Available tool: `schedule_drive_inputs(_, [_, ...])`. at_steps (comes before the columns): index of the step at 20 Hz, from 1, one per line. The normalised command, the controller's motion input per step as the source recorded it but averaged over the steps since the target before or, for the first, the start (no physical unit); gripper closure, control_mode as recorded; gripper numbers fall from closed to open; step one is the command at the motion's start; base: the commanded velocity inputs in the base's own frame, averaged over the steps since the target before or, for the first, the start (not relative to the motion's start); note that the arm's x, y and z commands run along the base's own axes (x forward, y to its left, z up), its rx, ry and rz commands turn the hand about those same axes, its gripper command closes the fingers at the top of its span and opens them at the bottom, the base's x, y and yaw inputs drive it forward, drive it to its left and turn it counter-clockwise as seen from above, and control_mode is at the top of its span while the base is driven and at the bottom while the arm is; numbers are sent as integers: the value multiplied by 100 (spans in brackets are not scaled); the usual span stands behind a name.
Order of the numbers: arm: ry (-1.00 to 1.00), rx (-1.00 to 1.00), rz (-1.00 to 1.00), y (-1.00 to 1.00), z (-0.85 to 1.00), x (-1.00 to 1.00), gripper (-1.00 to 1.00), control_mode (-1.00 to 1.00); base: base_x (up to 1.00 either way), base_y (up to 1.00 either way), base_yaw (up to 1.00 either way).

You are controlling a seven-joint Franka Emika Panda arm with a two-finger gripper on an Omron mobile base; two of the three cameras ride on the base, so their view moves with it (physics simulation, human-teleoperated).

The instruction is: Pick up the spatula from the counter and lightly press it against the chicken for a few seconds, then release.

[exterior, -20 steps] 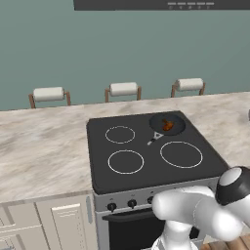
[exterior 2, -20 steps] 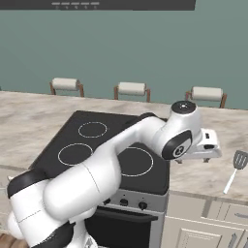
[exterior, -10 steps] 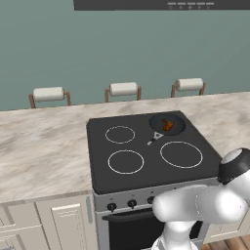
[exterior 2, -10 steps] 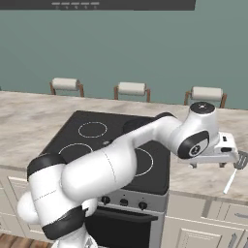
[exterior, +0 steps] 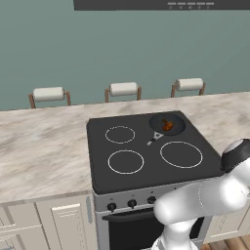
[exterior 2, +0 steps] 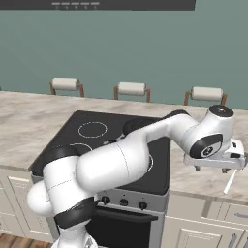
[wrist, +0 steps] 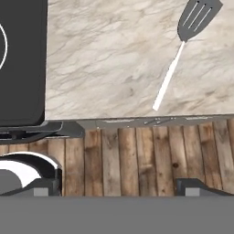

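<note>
The spatula (wrist: 171, 68) lies flat on the marble counter right of the stove, with a dark slotted head and a white handle reaching toward the counter's front edge. In the right base view only the handle of the spatula (exterior 2: 229, 181) shows, under my hand. My gripper (exterior 2: 211, 168) hangs above the counter's front edge, beside the handle and apart from it. In the hand view my gripper (wrist: 121, 187) is open, its tips set wide with nothing between them. The chicken (exterior: 167, 125) sits in a small dark pan (exterior: 158, 120) on the stove's rear right burner.
The black stovetop (exterior: 146, 146) lies left of the spatula, and its edge (wrist: 23, 68) shows in the hand view. Marble counter (exterior: 44, 146) runs on both sides. Three stools (exterior 2: 131, 89) stand behind the counter. Wooden floor (wrist: 137, 160) shows below the counter's front edge.
My arm has swung right, further out over the counter beside the stove. The hand now hangs left of the spatula's handle. The gripper has stayed open.
</note>
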Motion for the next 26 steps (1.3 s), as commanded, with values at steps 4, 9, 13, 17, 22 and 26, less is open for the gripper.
schedule_drive_inputs(4, [0,7,0,-14,-21,0,-100,-100,0,0,0])
schedule_drive_inputs(9, [0,0,0,-13,-11,3,-100,-100,0,0,0])
schedule_drive_inputs(13, [0,0,0,-10,-1,14,-100,-100,0,0,0])
schedule_drive_inputs(17, [0,0,0,-3,-7,17,-100,-100,0,0,0])
schedule_drive_inputs(22, [0,0,0,0,-21,10,-100,-100,0,0,0])
schedule_drive_inputs(26, [0,0,0,-1,-34,9,-100,-100,0,0,0])
